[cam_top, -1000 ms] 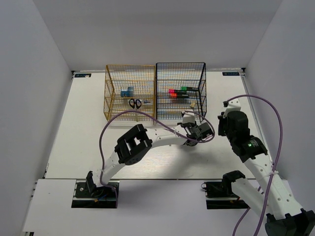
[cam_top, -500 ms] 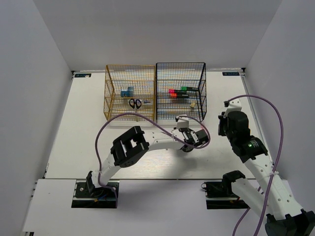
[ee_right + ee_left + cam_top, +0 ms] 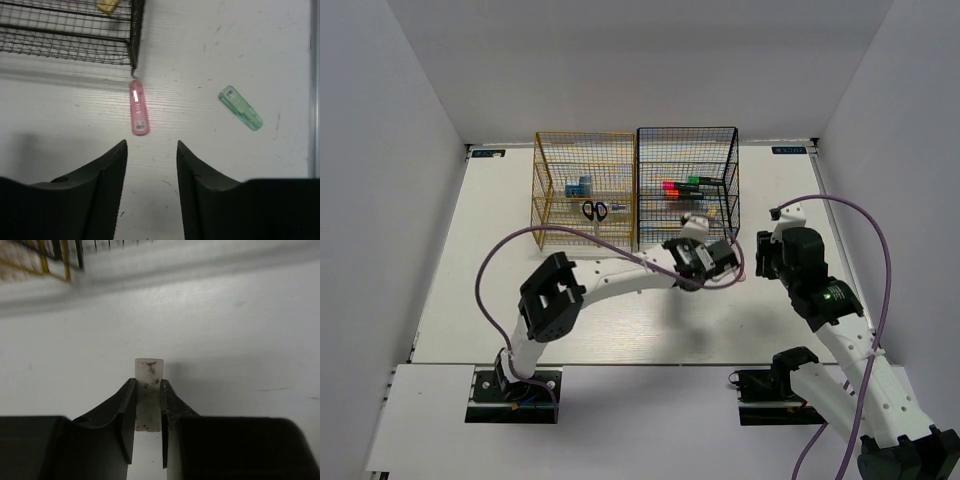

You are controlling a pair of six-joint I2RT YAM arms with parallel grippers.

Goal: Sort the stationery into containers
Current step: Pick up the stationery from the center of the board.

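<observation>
Delivery looks to be the step in hand: the left gripper (image 3: pixel 148 386) pinches a small beige piece (image 3: pixel 149 371) between its jaws, just near of the black rack (image 3: pixel 686 190). The next move calls for a lift over the rim and a release inside. The right gripper (image 3: pixel 151 150) hangs with jaws spread above a pink piece (image 3: pixel 138 107) beside the rack's corner; a green piece (image 3: pixel 240 107) lies further right.

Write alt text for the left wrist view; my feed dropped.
The left gripper has its jaws closed on a small white block flecked with dark specks, its end poking past the tips. Behind it lies white table, with blurred corners of the golden rack and black rack at top left.
</observation>
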